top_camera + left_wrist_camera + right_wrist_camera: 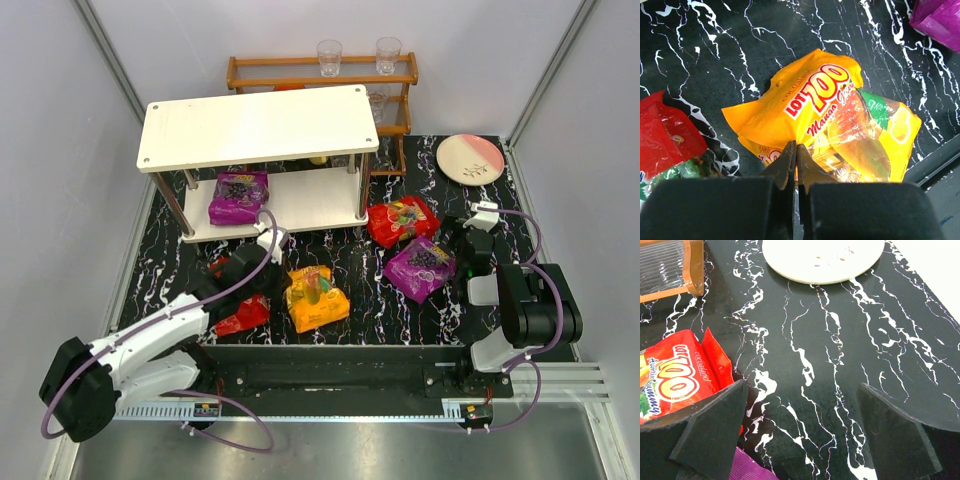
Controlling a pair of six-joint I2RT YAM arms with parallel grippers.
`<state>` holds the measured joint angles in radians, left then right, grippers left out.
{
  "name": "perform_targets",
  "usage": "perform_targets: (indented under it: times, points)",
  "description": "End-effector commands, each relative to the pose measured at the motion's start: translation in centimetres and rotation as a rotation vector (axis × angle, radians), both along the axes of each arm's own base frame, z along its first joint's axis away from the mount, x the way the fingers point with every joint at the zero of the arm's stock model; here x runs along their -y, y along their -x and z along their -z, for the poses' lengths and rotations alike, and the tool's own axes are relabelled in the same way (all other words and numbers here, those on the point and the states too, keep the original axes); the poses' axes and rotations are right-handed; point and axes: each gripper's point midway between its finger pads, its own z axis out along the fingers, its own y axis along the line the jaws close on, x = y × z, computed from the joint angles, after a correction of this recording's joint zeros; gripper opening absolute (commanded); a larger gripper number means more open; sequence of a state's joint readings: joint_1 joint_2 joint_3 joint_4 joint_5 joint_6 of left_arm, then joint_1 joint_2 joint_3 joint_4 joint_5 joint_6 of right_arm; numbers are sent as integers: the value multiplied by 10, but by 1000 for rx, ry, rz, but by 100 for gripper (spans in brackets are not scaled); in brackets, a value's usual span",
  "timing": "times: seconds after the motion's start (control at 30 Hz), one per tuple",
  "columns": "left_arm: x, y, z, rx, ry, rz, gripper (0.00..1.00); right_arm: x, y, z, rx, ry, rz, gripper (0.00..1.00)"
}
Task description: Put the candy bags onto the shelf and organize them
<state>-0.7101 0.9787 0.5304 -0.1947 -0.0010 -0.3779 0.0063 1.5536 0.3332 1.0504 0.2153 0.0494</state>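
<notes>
On the black marbled table (370, 290), the left gripper (796, 154) had its jaws together at the edge of the orange candy bag (805, 100); the right gripper (801, 385) stood with jaws wide apart beside a red candy bag (675, 377).

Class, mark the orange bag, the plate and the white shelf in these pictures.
orange bag (317, 297), top view, centre of its front.
plate (469, 158), top view, bare middle.
shelf (260, 125), top view, bare top board.

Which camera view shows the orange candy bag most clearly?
The left wrist view: the orange candy bag is close and large, and its print is readable. The top external view shows it whole but small. The right wrist view does not show it.
</notes>
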Motion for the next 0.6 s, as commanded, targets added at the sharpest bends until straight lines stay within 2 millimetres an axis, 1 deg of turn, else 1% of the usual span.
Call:
perform_targets:
  times: [0.0,0.07,0.1,0.17,0.2,0.23,0.33,0.43,0.57]
  points:
    - [8,-18,-35,88,11,40,0,-1,-10,-18,62,10,-11,100]
    - [6,-19,-35,86,-20,41,0,-1,-10,-19,63,10,-11,100]
    - [7,-22,-45,97,-19,43,0,-1,-10,-19,64,12,-11,100]
    - [-3,-27,-46,110,-80,11,0,-1,-10,-19,63,12,-11,100]
    - [-4,-31,-56,131,-81,5,0,-1,-10,-19,64,12,-11,100]
    - [-5,-31,-60,142,-89,6,0,-1,-10,-19,63,12,-10,100]
    - [-7,-32,-77,184,-98,26,0,-1,-10,-19,64,12,-10,100]
    - [-8,-29,-83,198,-103,41,0,-1,-10,-19,63,12,-10,100]
    - [-4,-23,-90,210,-67,80,0,-1,-10,-19,64,13,-12,100]
